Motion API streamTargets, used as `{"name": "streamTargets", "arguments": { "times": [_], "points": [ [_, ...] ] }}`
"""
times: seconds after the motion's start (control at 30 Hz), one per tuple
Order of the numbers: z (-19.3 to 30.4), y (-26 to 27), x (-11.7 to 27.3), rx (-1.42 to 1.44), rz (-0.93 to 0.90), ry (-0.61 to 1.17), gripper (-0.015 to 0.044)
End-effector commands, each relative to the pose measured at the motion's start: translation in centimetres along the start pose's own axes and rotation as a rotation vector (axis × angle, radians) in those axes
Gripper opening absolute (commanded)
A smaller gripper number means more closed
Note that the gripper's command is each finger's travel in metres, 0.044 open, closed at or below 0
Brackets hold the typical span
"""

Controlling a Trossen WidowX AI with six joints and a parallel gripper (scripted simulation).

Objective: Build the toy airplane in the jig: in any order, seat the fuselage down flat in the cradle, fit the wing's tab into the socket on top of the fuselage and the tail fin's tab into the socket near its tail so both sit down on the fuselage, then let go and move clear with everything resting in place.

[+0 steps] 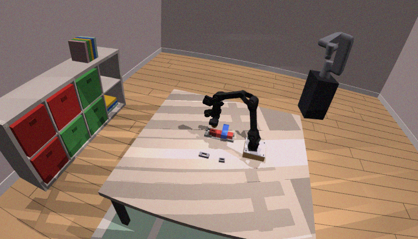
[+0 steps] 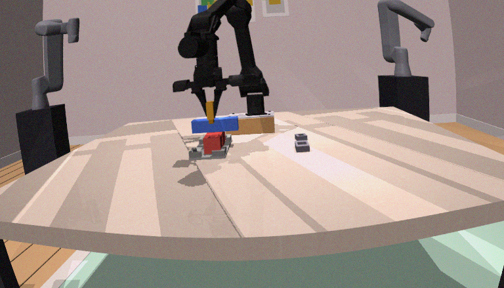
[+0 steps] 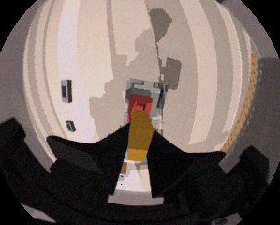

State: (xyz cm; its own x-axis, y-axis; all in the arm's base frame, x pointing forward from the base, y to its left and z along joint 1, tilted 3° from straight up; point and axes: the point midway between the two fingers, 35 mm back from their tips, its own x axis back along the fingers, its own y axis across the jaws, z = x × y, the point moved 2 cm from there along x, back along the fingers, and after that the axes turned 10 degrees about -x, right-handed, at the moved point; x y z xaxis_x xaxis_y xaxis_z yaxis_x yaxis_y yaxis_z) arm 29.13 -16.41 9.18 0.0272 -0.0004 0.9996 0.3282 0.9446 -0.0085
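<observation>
Robot gripper (image 1: pixel 214 126) (image 2: pixel 210 115) (image 3: pixel 139 127) is clamping yellow fin (image 2: pixel 210 111) (image 3: pixel 140 131) above red body (image 1: pixel 213 132) (image 2: pixel 213 142) (image 3: pixel 140 100); w/ tab in the air, it's clear of socket's rim, blue wing (image 1: pixel 225 131) (image 2: pixel 214 124) lying level at 6 o'clock, wrist view.

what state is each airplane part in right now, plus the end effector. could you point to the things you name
End effector (image 1: pixel 214 124) (image 2: pixel 210 115) (image 3: pixel 139 127): shut on the tail fin, above the fuselage.
Tail fin (image 2: pixel 210 111) (image 3: pixel 140 133): gripped, not seated.
Wing (image 1: pixel 225 130) (image 2: pixel 214 124): lying across the fuselage.
Fuselage (image 1: pixel 215 132) (image 2: pixel 213 144) (image 3: pixel 140 101): in the cradle.
Cradle (image 1: pixel 207 134) (image 2: pixel 193 154) (image 3: pixel 155 86): on the table, holding the fuselage.
</observation>
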Motion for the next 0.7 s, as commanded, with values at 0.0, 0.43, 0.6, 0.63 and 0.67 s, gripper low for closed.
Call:
{"name": "streamTargets", "arguments": {
  "times": [0.0,0.43,0.6,0.63,0.67],
  "points": [
    [-0.07,-0.09,0.01,0.005,0.004,-0.003,0.0066],
    [-0.15,-0.17,0.03,0.005,0.004,-0.003,0.0066],
    [-0.19,-0.17,-0.53,0.005,0.004,-0.003,0.0066],
    [-0.20,-0.18,-0.69,0.005,0.004,-0.003,0.0066],
    [-0.20,-0.18,-0.85,0.005,0.004,-0.003,0.0066]
  ]
}}
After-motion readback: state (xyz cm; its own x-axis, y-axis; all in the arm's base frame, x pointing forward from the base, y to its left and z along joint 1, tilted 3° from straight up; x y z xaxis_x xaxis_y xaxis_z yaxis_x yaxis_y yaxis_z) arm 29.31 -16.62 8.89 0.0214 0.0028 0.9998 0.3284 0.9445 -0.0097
